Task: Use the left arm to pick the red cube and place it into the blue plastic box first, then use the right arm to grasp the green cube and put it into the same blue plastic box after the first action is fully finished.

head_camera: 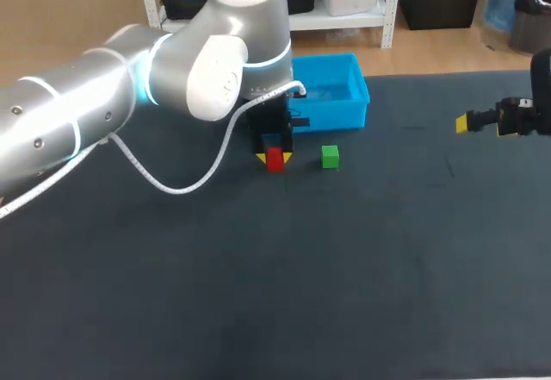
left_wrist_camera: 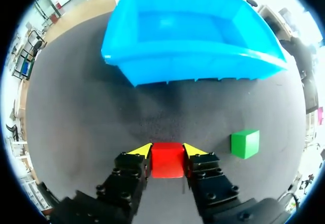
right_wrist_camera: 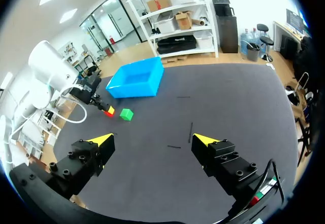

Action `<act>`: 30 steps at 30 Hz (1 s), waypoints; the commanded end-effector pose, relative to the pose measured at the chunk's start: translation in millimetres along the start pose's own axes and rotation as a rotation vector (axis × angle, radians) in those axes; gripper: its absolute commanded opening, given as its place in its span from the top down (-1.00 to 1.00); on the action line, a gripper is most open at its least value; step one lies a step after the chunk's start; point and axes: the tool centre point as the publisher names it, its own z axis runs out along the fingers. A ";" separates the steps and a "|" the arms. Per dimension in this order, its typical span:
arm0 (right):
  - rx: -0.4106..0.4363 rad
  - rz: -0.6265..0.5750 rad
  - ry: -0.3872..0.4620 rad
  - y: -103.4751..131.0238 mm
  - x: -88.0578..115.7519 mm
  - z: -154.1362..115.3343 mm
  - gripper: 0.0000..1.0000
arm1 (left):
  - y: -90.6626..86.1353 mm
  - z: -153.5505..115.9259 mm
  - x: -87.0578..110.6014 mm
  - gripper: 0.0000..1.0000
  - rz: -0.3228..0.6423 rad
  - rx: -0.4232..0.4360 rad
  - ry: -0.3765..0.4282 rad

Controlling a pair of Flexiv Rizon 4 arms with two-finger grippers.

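The red cube point(left_wrist_camera: 167, 159) rests on the dark table, just in front of the blue plastic box point(left_wrist_camera: 193, 66). My left gripper point(left_wrist_camera: 167, 150) reaches down over the cube, and both yellow-tipped fingers press its two sides, so it is shut on it. In the head view the cube point(head_camera: 275, 158) shows between the left gripper's tips point(head_camera: 275, 156). The green cube point(head_camera: 330, 157) stands free a short way to the right of it. My right gripper point(head_camera: 486, 121) hangs open and empty at the far right, well away from both cubes. The box point(head_camera: 336, 115) holds nothing I can see.
A white cable point(head_camera: 189, 182) droops from my left arm toward the table's left half. The right wrist view shows the box point(right_wrist_camera: 134, 88), red cube point(right_wrist_camera: 110, 111) and green cube point(right_wrist_camera: 126, 114) far ahead of the right gripper point(right_wrist_camera: 152, 140), with dark tabletop point(right_wrist_camera: 203, 107) between.
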 end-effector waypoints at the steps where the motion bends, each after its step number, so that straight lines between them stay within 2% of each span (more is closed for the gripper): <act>1: -0.003 -0.001 0.001 -0.8 0.1 -0.2 -1.00 | -1.1 -0.1 -1.9 1.00 0.002 0.004 -0.005; 10: -0.003 -0.001 0.001 -0.8 0.1 -0.2 -1.00 | -3.9 -20.2 1.2 1.00 0.040 0.007 -0.053; 18: -0.003 -0.001 0.001 -0.8 0.1 -0.2 -1.00 | -1.5 -72.1 0.2 1.00 0.087 0.032 -0.156; 25: -0.003 -0.001 0.001 -0.8 0.1 -0.2 -1.00 | 11.4 -119.5 -3.6 1.00 0.162 0.128 -0.277; 30: -0.003 -0.001 0.001 -0.8 0.1 -0.2 -1.00 | 27.1 -136.3 -2.5 1.00 0.238 0.225 -0.383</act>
